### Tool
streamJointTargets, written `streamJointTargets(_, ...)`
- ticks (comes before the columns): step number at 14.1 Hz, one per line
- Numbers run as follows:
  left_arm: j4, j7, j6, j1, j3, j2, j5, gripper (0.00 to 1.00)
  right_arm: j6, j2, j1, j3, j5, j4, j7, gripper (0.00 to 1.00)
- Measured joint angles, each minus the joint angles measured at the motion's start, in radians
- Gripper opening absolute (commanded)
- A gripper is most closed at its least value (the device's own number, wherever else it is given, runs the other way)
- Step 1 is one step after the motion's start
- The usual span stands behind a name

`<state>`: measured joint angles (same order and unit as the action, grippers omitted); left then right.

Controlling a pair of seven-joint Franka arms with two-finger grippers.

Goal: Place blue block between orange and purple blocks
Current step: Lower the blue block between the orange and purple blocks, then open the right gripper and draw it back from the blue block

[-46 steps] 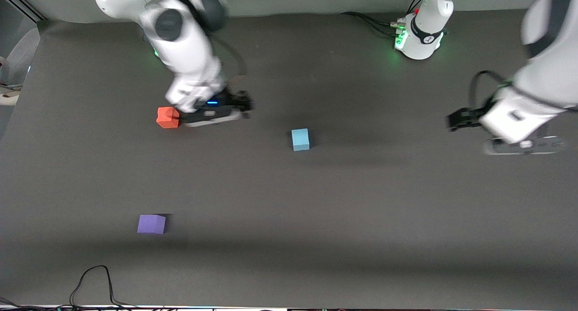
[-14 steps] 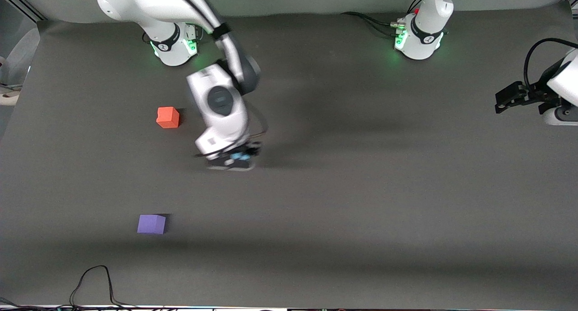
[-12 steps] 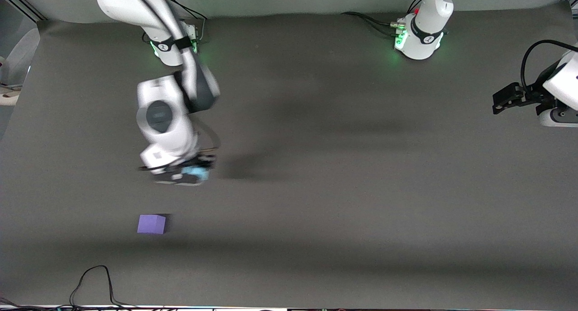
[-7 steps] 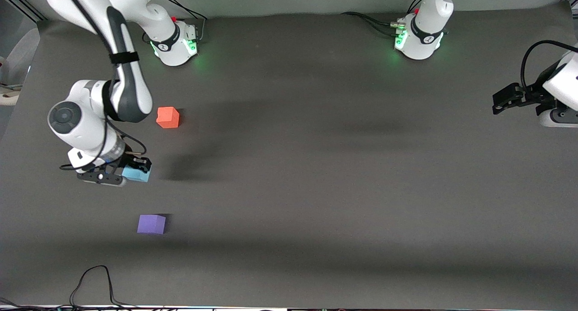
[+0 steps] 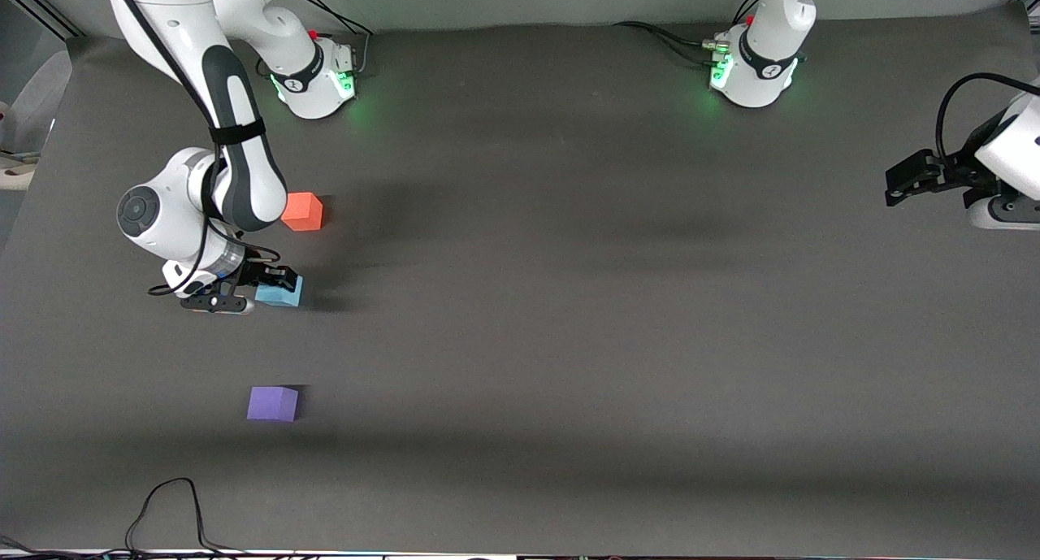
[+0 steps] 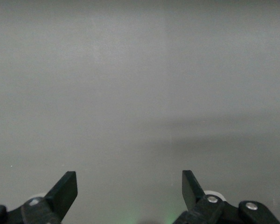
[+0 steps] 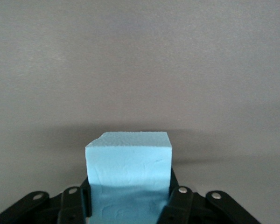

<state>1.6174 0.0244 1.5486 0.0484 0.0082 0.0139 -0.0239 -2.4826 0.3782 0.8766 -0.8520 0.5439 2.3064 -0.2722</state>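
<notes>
The light blue block (image 5: 280,293) is held in my right gripper (image 5: 272,286), which is shut on it low over the dark table, between the orange block (image 5: 302,211) and the purple block (image 5: 272,403). In the right wrist view the blue block (image 7: 129,173) fills the space between the black fingers (image 7: 73,201). The orange block lies farther from the front camera than the blue one, the purple block nearer. My left gripper (image 5: 894,185) waits open and empty at the left arm's end of the table; its fingers (image 6: 65,191) stand wide apart.
The two arm bases (image 5: 313,76) (image 5: 756,64) stand along the table's back edge. A black cable (image 5: 166,511) loops at the table's front edge, near the purple block. A dark mat (image 5: 569,340) covers the table.
My right gripper picked the blue block up from the table's middle and swung it past the orange block to the right arm's end, then in between orange and purple. The left arm withdrew.
</notes>
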Motion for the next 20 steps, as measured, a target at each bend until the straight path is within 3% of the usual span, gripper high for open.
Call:
streamJointTargets(8,0.0,0.0,-0.003,-0.008,0.0,0.0,0.0,1.0,-0.03,0.1,0.005,0.026,0.144,-0.021,-0.093,0.47)
streamJointTargets(9,0.0,0.0,-0.004,-0.009,0.0,0.0,0.0,1.0,-0.03,0.113,0.005,0.028,0.167,-0.027,-0.118,0.56)
streamJointTargets(10,0.0,0.0,-0.006,-0.009,0.0,0.0,0.0,1.0,-0.03,0.126,0.005,0.028,0.196,-0.033,-0.148,0.9)
streamJointTargets(11,0.0,0.0,-0.007,-0.009,0.0,0.0,0.0,1.0,-0.03,0.136,0.004,0.028,0.227,-0.035,-0.178,1.0)
streamJointTargets(17,0.0,0.0,-0.008,-0.009,0.0,0.0,0.0,1.0,-0.012,0.138,0.011,0.002,0.278,-0.064,-0.215,1.0)
streamJointTargets(18,0.0,0.0,-0.008,-0.009,0.0,0.0,0.0,1.0,0.023,0.125,0.02,-0.033,0.267,-0.073,-0.217,1.0)
streamJointTargets(20,0.0,0.0,-0.008,-0.009,0.0,0.0,0.0,1.0,0.105,0.081,0.07,-0.152,0.164,-0.097,-0.224,1.0)
